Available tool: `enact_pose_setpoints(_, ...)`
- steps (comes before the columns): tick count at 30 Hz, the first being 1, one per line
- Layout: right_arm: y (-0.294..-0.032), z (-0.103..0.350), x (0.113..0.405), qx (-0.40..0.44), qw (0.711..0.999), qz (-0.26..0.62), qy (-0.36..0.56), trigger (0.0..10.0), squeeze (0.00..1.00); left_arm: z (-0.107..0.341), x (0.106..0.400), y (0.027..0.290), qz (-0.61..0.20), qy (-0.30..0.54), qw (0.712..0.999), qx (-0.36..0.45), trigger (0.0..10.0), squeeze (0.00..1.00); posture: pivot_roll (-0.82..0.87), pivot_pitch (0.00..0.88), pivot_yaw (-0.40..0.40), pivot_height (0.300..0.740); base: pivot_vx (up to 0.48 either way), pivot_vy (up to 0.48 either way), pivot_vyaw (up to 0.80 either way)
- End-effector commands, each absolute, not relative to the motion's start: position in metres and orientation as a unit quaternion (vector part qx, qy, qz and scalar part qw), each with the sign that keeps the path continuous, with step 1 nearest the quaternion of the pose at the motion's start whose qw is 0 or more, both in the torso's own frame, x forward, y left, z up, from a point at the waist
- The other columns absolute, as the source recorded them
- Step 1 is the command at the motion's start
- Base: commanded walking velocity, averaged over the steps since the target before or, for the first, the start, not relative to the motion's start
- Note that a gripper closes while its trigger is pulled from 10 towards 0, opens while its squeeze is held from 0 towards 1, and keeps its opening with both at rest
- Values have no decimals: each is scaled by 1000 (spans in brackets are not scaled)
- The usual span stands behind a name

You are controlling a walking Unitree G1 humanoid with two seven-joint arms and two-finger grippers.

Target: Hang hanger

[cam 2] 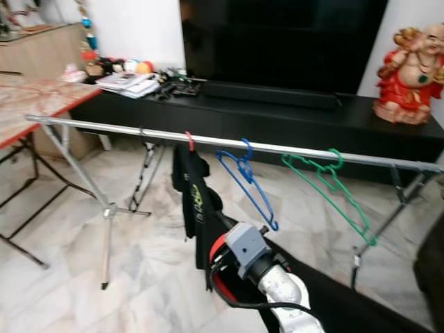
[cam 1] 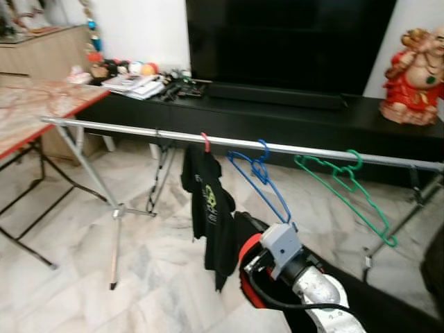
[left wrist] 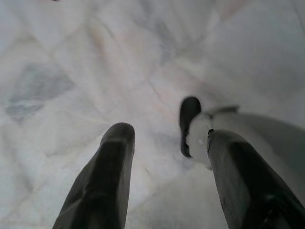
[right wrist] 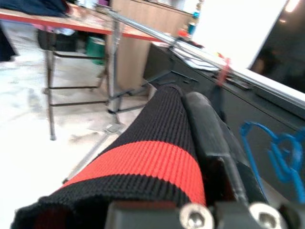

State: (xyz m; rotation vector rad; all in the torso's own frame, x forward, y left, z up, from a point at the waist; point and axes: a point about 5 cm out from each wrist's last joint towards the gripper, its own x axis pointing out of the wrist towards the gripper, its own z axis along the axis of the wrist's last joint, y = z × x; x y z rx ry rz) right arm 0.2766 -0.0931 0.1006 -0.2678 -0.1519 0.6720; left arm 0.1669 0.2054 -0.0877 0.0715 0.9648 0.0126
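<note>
- I am carrying another black garment in my right end effector [right wrist: 185,98], near the lower part of the hanging black shirt [cam 1: 211,208]. From the head views it seems to be touching the cloth or just beside it.
- I cannot tell how far this end effector is closed, because the black and red knitted garment it is holding is lying over one finger.
- The red hanger [cam 1: 205,141] is carrying the shirt, and its hook is already sitting over the rail [cam 1: 305,148]. The blue hanger [cam 1: 260,177] is hanging near it, and the green hanger [cam 1: 347,184] is hanging beyond that.
- I judge that the garment in my right end effector is not hung yet and that I am still carrying it.
- To do this well, I am planning to keep hold of the garment and move it slowly, so that no finger is pulling the shirt or knocking the blue hanger.
- My left end effector [left wrist: 167,138] is hanging idle with its fingers [left wrist: 112,162] apart, holding nothing, and pointing down at the marble floor [left wrist: 71,57].
</note>
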Motion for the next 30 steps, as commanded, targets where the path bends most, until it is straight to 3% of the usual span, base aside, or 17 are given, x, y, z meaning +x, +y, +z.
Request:
enact_pose_setpoints(1, -98, 104, 278, -129, 932, 328, -80, 10000, 0, -90, 163, 203, 4, 473, 881, 30, 10000, 0, 70, 0, 31, 740, 0, 0, 781)
enact_pose_setpoints(7, -91, 102, 275, -131, 921, 360, -71, 10000, 0, -90, 163, 202, 5, 472, 881, 30, 10000, 0, 77, 0, 24, 740, 0, 0, 775)
enact_pose_setpoints(12, -101, 97, 283, -91, 943, 317, -54, 10000, 0, -90, 163, 201, 5, 472, 881, 29, 10000, 0, 73, 0, 25, 740, 0, 0, 783)
enact_pose_setpoints(15, -140, 74, 294, -39, 983, 179, 11, 10000, 0, -90, 164, 200, 4, 472, 881, 31, 10000, 0, 77, 0, 26, 740, 0, 0, 0)
enact_pose_setpoints(19, -175, 48, 294, -8, 994, 68, 83, 10000, 0, -90, 164, 200, 5, 471, 882, 32, 10000, 0, 88, 0, 24, 740, 0, 0, 0)
enact_pose_setpoints(21, -199, 23, 285, 39, 988, -4, 152, 10000, 0, -90, 164, 201, 12, 468, 883, 31, 10000, 0, 94, 0, 19, 740, 0, 0, 0)
enact_pose_setpoints(30, -224, -29, 248, 102, 951, -92, 278, 10000, 0, -90, 164, 199, 15, 468, 883, 33, 10000, 0, 86, 0, 18, 740, 0, 0, 0)
